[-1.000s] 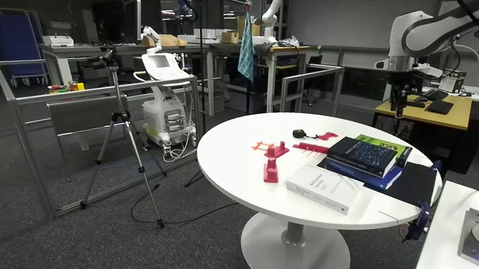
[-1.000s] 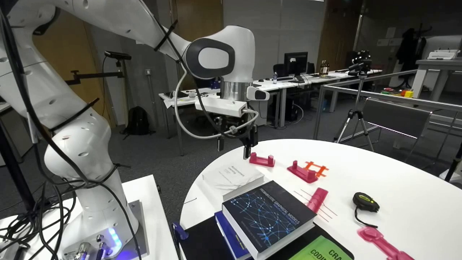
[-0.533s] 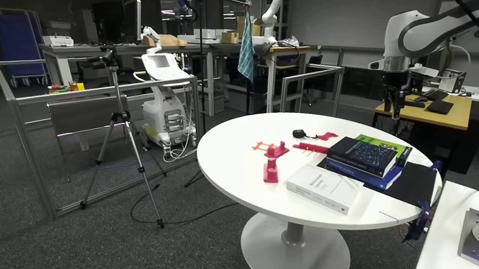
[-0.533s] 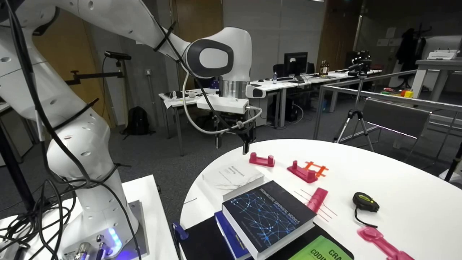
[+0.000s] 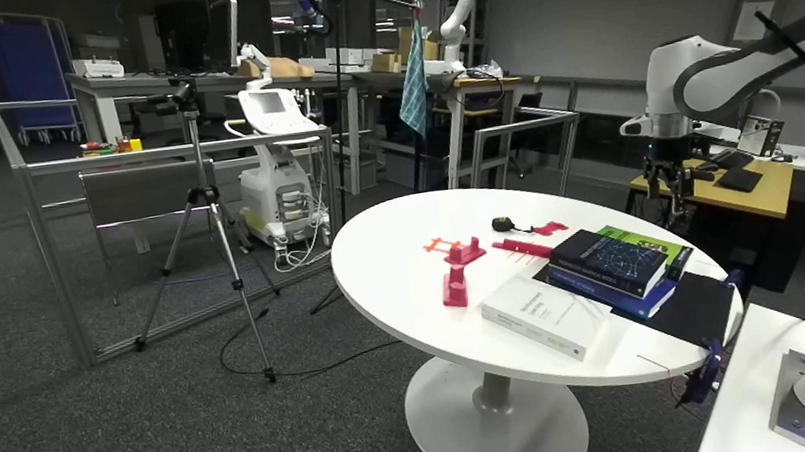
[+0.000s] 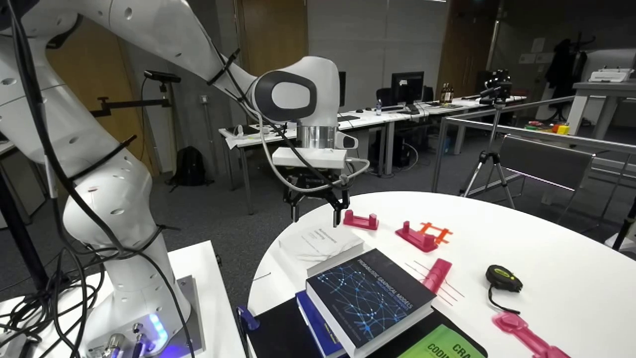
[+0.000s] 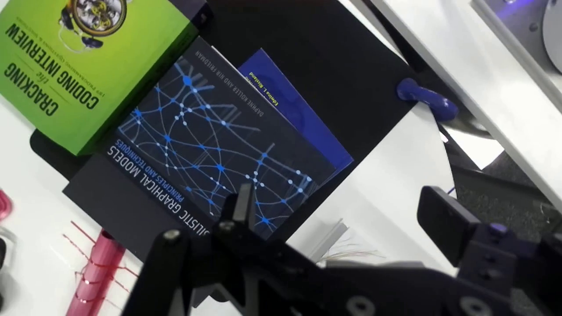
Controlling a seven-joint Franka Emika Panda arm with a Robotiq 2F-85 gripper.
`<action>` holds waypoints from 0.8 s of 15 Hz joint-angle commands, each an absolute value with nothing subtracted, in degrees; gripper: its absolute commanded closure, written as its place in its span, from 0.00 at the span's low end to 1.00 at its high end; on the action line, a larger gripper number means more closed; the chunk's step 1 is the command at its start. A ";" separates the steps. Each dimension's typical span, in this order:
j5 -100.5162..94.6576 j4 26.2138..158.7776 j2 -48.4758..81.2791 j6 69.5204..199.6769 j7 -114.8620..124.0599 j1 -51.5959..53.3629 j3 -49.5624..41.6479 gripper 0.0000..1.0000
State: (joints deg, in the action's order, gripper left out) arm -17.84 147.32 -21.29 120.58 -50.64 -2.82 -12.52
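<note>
Above the round white desk (image 6: 566,248), the gripper (image 6: 316,220) hangs fingers-down, jaws spread wide, nothing in them. Nearest item: white Reinforcement Learning book (image 6: 323,243), flat on the desk close to its edge; wrist view catches only part of it, rest hidden by the gripper. Just beside it: Probabilistic Graphical Models (image 7: 210,145), stacked on a blue book (image 7: 294,109) that pokes out underneath. That stack is on a black mat (image 7: 329,57), with a blue clamp (image 7: 426,97) at the mat's edge. Green Cracking the Coding Interview (image 7: 88,79) lies right alongside the stack. Elsewhere on the desk, in both exterior views: two pink brackets (image 6: 361,223), orange frame (image 6: 443,235) next to one, pink rod (image 6: 437,275) with thin wires near the stack, black tape measure (image 6: 503,278), and a pink flat part (image 6: 530,340) near it. The gripper is well above the desk.
</note>
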 commanded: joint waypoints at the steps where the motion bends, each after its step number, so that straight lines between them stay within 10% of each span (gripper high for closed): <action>1: -20.48 150.60 -22.29 127.47 -57.02 -2.35 -11.62 0.00; 12: -13.21 151.05 -8.93 150.99 -83.99 4.35 -11.00 0.00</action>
State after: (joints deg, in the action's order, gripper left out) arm -17.04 152.07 -13.49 146.43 -74.11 3.36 -10.58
